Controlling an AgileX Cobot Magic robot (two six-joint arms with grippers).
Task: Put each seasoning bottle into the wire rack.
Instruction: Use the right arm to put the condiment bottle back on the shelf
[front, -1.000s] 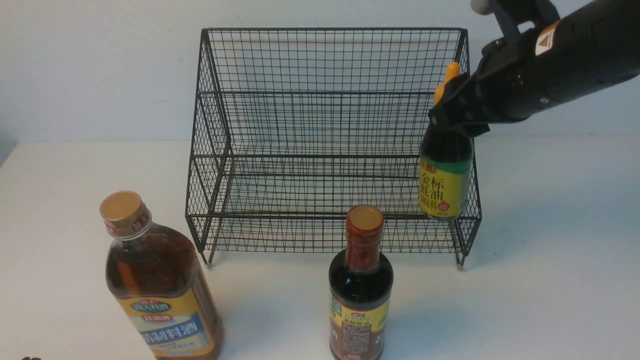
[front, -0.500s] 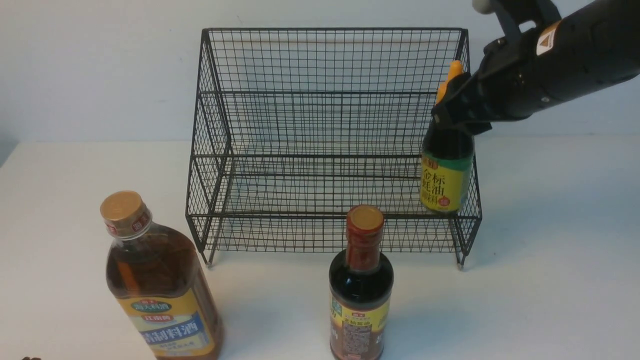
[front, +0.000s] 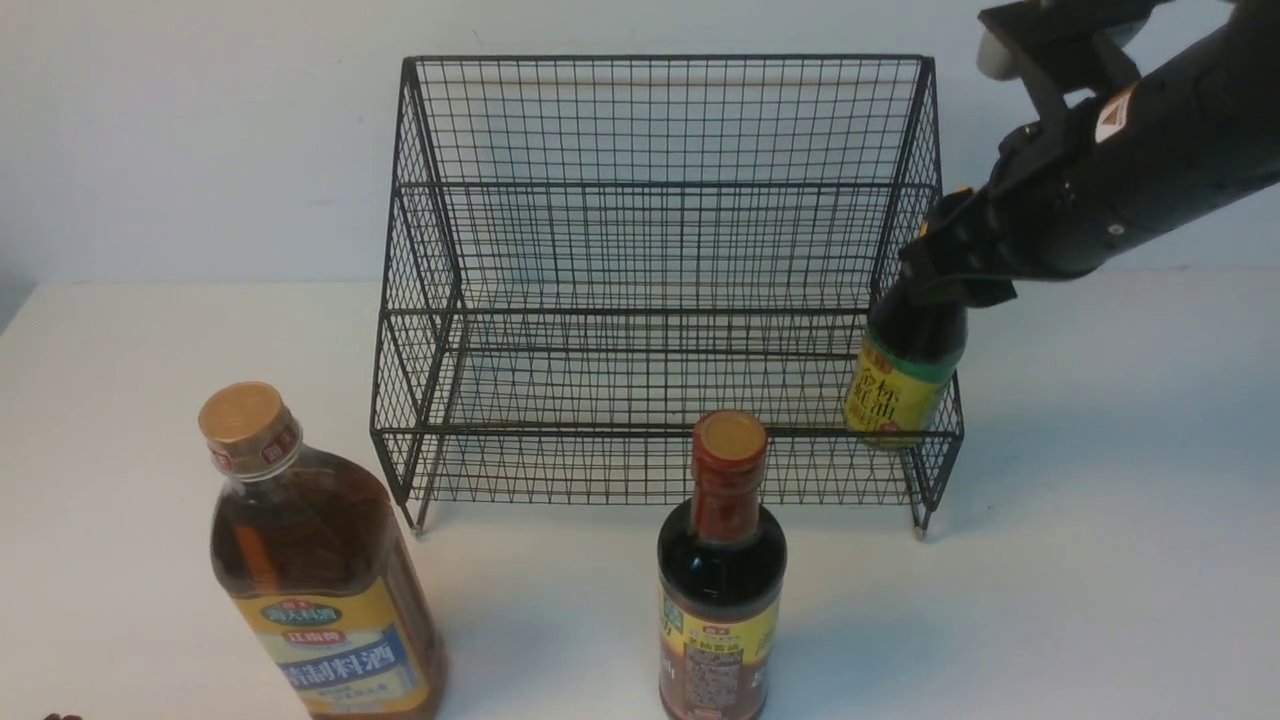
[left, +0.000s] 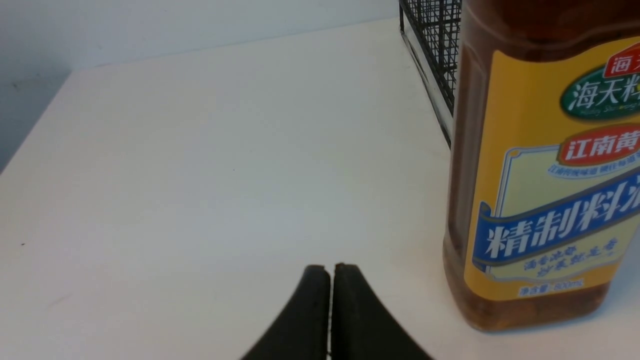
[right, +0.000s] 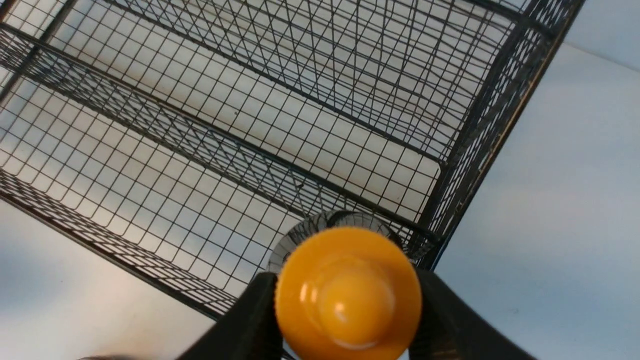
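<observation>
Front view: black right gripper (front: 940, 268) clamped on the neck of the small dark bottle with yellow nozzle cap (front: 905, 385). Bottle tilted, top leaning rightward, base down in the lower front tier of the black wire-mesh two-tier rack (front: 650, 250), at its right end; contact with the shelf not discernible. Large amber bottle with yellow-blue label and tan cap (front: 320, 590) and slim dark bottle with red-brown neck (front: 722, 590) upright on the white table (front: 1100, 520), in front of the rack. Left wrist view: left gripper (left: 330, 282) pressed together, holding nothing, near the amber bottle.
</observation>
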